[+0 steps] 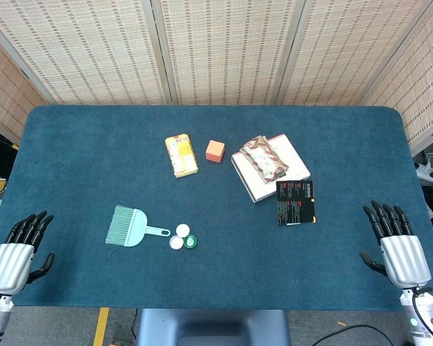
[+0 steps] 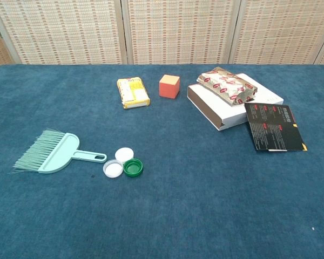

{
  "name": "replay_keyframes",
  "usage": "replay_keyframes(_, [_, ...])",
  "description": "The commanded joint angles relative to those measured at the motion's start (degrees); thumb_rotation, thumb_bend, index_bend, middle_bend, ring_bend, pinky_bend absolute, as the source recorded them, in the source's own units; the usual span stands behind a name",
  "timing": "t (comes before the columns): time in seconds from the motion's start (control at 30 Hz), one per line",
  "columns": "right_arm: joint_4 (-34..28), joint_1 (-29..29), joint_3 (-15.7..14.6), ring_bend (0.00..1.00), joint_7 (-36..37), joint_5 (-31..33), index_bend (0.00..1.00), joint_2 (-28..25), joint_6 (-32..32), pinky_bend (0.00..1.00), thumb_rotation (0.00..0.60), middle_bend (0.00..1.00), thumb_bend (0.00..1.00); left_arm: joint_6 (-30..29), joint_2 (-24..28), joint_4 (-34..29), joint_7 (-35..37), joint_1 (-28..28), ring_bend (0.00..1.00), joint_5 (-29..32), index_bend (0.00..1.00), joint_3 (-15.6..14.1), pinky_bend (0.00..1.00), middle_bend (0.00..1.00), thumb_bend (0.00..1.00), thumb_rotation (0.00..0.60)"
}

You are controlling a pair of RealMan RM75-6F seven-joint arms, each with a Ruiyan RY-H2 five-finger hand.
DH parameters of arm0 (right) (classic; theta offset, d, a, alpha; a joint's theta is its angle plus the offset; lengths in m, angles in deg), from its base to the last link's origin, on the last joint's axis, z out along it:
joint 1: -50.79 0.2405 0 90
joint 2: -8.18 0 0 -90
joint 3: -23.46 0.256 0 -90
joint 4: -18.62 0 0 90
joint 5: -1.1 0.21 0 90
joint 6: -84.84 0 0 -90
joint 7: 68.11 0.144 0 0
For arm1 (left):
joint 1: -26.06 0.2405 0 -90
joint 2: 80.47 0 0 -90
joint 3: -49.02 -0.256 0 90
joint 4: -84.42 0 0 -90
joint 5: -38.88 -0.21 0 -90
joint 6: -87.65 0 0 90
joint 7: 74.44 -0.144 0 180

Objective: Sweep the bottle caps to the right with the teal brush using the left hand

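The left hand (image 1: 18, 249) sat at the near left corner of the blue tabletop (image 1: 79, 158). Its dark fingers were spread apart and it held nothing. The right hand (image 1: 395, 241) sat at the near right corner, with its fingers apart too and nothing in it. Both hands showed only in the head view.

A bit farther in, on the left side, lay the teal brush (image 2: 53, 152). It lay flat, with its bristles pointing left and its handle pointing right. It was well apart from the left hand. Just past the tip of the handle were three bottle caps (image 2: 123, 163) in a tight little bunch. Two were white and one was green. The green cap (image 2: 133, 168) touched a white one beside it.

Farther back on the right lay a black card (image 2: 274, 127) with small print on it. One edge of it met a flat white box (image 2: 229, 108). A crinkly snack packet (image 2: 226, 85) lay on top of the box.

Near the middle, farther back, stood an orange cube (image 2: 169, 86). Just left of it lay a yellow packet (image 2: 132, 92).

Behind the tabletop stood a woven screen (image 1: 216, 43)
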Motion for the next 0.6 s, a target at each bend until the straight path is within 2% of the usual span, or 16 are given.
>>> replay_keyframes(0.03, [0.0,0.0,0.0,0.0,0.0,0.0,0.0,0.0,0.1,0.0,0.6,0.0,0.15,0.1,-0.1,0.1,0.0,0.0,0.0,0.1,0.0,0.0,0.12,0.0,0.41,0.6])
replay_keyframes(0.13, [0.6,0.4,-0.3,0.0,-0.2,-1.0,0.0,0.7,0.3,0.0,0.6,0.0,0.15,1.1,-2.1,1.0,0.4,-1.7,0.0,-2.4,0.0,-0.4,0.13,0.0,0.41,0.6])
replay_keyframes(0.23, [1.4,1.0,-0.2,0.0,0.1,-1.5,0.0,1.4,0.9,0.0,0.6,0.0,0.15,3.4,-4.8,2.5,1.3,-3.9,0.03,-4.4,0.0,-0.7,0.24,0.01,0.41,0.6])
replay_keyframes(0.33, [2.4,2.2,0.5,0.0,0.4,-1.1,0.0,1.8,2.3,0.0,0.6,0.0,0.15,7.9,-7.4,2.8,-1.2,-7.2,0.17,-4.1,0.03,0.2,0.4,0.05,0.42,0.6])
replay_keyframes(0.37, [2.9,2.5,0.8,0.0,0.5,-0.7,0.0,2.1,2.6,0.0,0.6,0.0,0.15,9.0,-8.5,3.1,-2.0,-8.2,0.26,-3.8,0.05,0.6,0.48,0.08,0.42,0.6])
replay_keyframes(0.47, [4.3,3.1,1.6,0.0,0.6,-0.1,0.0,3.3,2.7,0.0,0.6,0.0,0.15,13.0,-12.1,4.4,-4.0,-11.5,0.44,-2.4,0.09,2.3,0.62,0.14,0.42,0.6])
replay_keyframes(0.6, [5.5,3.1,2.0,0.0,1.2,-0.4,0.0,4.0,1.7,0.0,0.6,0.0,0.15,16.8,-15.8,5.7,-7.0,-14.9,0.53,-0.2,0.12,4.3,0.69,0.17,0.42,0.6])
